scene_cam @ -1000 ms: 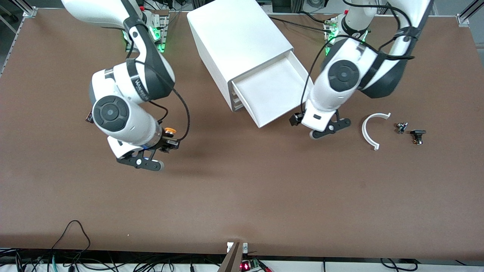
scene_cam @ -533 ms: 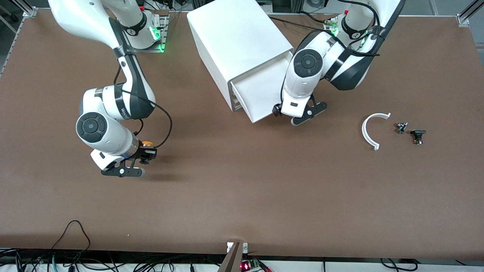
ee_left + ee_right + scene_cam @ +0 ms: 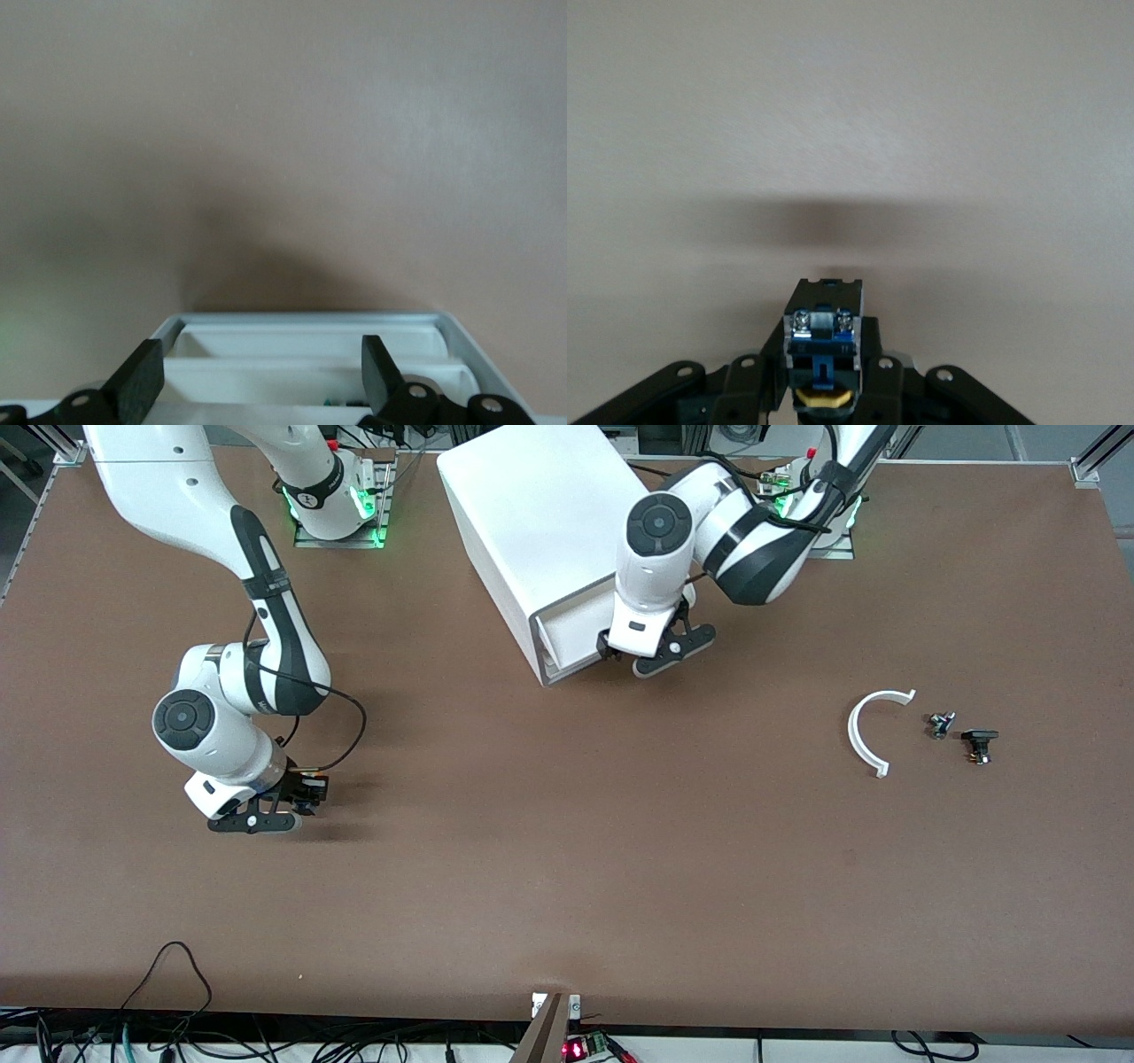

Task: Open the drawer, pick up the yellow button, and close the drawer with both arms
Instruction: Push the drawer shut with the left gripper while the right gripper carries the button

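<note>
The white cabinet (image 3: 549,522) stands at the robots' edge of the table. Its uppermost drawer (image 3: 567,638) sticks out only a little. My left gripper (image 3: 660,651) is right at the drawer's front, open with nothing between its fingers. In the left wrist view the left gripper (image 3: 261,376) straddles the stacked white drawer fronts (image 3: 310,381). My right gripper (image 3: 257,819) hangs low over the bare table toward the right arm's end. In the right wrist view the right gripper (image 3: 824,359) is shut on the button (image 3: 823,332), blue-and-black body outward, yellow cap inward.
A white curved piece (image 3: 873,731) lies on the table toward the left arm's end. Two small dark parts (image 3: 941,724) (image 3: 978,744) lie beside it. Cables hang along the table edge nearest the camera (image 3: 177,992).
The left gripper has pushed the drawer most of the way into the cabinet. The right arm has carried the button away from the cabinet toward its own end of the table.
</note>
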`<state>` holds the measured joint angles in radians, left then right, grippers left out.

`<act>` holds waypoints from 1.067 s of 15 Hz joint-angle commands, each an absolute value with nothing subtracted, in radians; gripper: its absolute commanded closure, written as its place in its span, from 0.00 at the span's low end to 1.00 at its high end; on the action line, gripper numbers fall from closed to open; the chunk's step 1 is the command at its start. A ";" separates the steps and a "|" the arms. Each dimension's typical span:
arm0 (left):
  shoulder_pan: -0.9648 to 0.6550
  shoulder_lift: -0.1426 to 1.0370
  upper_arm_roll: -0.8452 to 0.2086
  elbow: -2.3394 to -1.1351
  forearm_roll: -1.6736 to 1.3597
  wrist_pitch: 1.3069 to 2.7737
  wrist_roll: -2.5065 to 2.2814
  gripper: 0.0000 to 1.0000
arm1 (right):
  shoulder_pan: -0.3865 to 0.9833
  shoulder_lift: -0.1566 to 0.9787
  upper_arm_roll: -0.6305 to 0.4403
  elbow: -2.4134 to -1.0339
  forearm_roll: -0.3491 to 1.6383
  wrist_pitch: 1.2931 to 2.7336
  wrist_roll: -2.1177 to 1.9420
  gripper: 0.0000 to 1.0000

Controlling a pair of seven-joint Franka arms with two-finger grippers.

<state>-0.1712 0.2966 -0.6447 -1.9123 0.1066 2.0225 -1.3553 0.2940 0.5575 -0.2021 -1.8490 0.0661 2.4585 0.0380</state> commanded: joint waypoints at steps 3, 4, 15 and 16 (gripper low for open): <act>-0.172 0.279 -0.707 -1.931 0.112 2.002 -1.381 0.01 | 0.281 0.583 -0.189 -1.904 0.190 2.545 -0.049 1.00; -0.172 0.287 -0.725 -1.933 0.112 2.000 -1.379 0.01 | 0.281 0.591 -0.189 -1.904 0.233 2.546 -0.081 1.00; -0.155 0.311 -0.753 -1.902 0.038 1.956 -1.312 0.01 | 0.271 0.479 -0.196 -1.839 0.278 2.377 -0.137 0.00; -0.140 0.311 -0.749 -1.873 0.040 1.921 -1.255 0.01 | 0.270 0.457 -0.202 -1.810 0.267 2.315 -0.141 0.00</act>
